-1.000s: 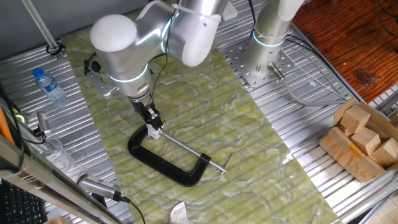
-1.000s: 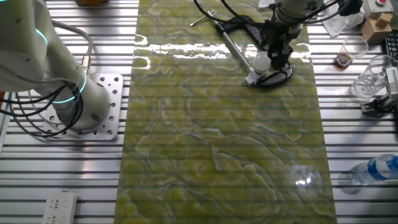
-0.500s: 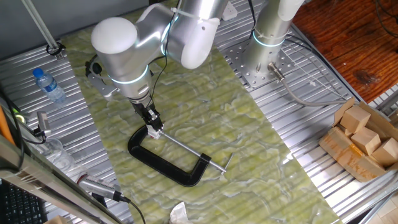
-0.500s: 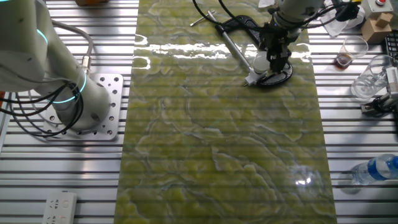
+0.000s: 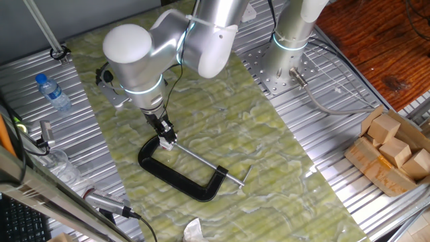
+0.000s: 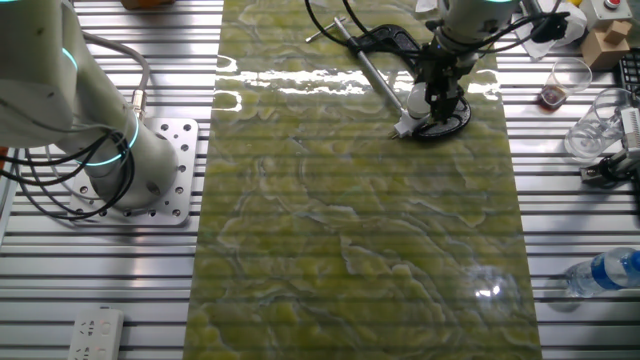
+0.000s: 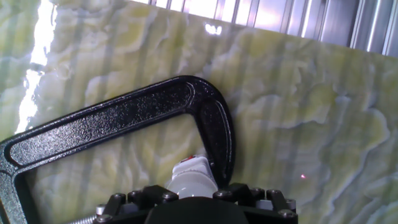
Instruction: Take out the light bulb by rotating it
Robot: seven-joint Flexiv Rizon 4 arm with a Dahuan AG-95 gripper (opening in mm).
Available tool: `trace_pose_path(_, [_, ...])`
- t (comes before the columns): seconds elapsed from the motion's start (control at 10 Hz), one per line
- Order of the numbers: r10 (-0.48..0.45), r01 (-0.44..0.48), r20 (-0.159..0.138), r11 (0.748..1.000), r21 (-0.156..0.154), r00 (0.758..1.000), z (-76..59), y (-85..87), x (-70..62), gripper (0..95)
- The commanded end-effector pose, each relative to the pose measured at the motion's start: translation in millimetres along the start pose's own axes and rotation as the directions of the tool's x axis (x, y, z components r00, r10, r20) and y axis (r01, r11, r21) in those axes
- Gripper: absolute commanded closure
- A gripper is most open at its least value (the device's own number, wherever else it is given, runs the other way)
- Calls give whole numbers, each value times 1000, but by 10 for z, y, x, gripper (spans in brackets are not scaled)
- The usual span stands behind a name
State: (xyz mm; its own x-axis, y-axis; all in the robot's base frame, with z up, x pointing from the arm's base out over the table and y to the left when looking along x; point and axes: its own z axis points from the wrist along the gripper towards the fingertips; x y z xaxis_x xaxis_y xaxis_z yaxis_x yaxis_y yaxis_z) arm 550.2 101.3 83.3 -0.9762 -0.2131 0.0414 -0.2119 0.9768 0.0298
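Green marbled sheeting covers the middle of the ribbed metal surface (image 5: 322,134), and the silver arm (image 5: 168,47) bends down over it. Next in size is the black C-clamp (image 5: 176,176), lying flat with its screw rod pointing away; it pins a small white socket fitting (image 6: 403,128) at one end. The light bulb (image 6: 418,99) sits in that fitting, inside the clamp's curve, with the tool (image 6: 438,97) closed around its round head; the hand view shows the bulb's pale neck (image 7: 191,177) between the black finger bases. Compared with a second ago, the arm's upper joints have swung slightly and the tool has turned a little about its axis, while bulb and clamp stay in place. That suggests the unscrewing twist is under way, though the bulb looks seated, so more turns are probably needed.
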Motion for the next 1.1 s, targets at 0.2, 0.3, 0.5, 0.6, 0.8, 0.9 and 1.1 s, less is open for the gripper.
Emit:
trace_pose_path(0.2, [-6, 6, 27, 1000, 3, 1000, 19, -12, 37, 190])
trace_pose_path(0.3, [-6, 6, 28, 1000, 3, 1000, 23, -11, 37, 190])
trace_pose_path(0.5, [-4, 4, 35, 1000, 3, 999, 62, -6, 35, 190])
trace_pose_path(0.6, [-2, 2, 35, 1000, 3, 999, 65, -1, 34, 190])
trace_pose_path(0.8, [-1, 0, 34, 1000, 4, 999, 75, 8, 33, 380])
trace_pose_path(0.9, [-1, 1, 34, 1000, 4, 999, 83, 9, 32, 380])
trace_pose_path(1.1, [4, -4, 36, 1000, 5, 999, 106, 9, 27, 380])
